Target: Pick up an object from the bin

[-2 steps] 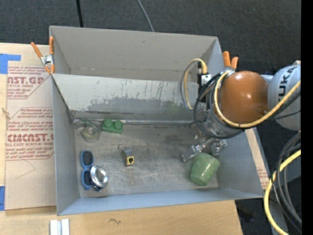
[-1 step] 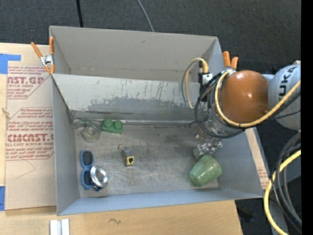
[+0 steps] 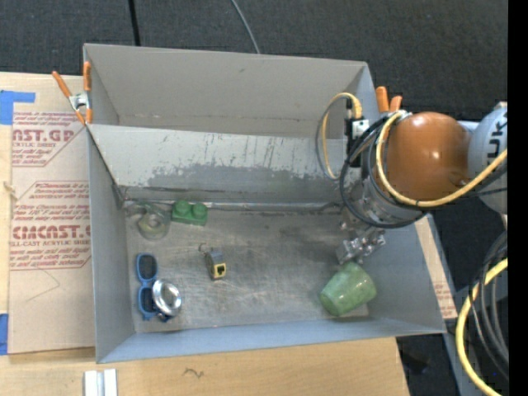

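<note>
My gripper (image 3: 360, 248) hangs at the bin's right side, its metal fingertips just above a pale green, rounded lump (image 3: 347, 292) that lies near the front right corner. The fingers point down at the lump's upper edge; nothing shows between them. A small yellow and black connector piece (image 3: 217, 266) lies on the floor near the middle, well left of the gripper.
A green two-stud brick (image 3: 189, 213) and a clear round cup (image 3: 152, 222) lie along the back left of the floor. A blue item with a shiny metal cap (image 3: 157, 290) sits at the front left. The arm's orange dome looms over the right wall.
</note>
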You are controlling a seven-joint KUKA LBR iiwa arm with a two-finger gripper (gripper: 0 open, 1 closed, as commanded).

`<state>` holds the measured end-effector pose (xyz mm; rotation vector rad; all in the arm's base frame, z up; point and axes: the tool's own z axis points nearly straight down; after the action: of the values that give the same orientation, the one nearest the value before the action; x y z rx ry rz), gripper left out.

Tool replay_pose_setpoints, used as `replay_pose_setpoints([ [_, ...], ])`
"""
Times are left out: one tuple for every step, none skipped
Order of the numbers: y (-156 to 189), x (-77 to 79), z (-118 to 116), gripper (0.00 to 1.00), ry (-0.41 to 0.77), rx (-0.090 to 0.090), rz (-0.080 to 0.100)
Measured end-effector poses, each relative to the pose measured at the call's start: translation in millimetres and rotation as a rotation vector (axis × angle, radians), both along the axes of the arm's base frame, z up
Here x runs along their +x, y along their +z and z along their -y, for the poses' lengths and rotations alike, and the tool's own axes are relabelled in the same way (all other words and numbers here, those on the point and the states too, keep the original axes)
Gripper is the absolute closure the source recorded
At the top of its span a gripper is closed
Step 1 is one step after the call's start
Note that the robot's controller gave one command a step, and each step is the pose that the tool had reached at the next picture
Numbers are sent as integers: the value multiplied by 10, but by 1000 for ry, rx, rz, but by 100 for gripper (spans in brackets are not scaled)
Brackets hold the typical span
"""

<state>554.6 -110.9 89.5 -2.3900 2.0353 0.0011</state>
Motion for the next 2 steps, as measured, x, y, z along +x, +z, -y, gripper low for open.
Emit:
replay_pose_setpoints([
  [-10,-3,-26,0,1,4,-2],
  [-62,-382,-448,0,417,2,-4],
])
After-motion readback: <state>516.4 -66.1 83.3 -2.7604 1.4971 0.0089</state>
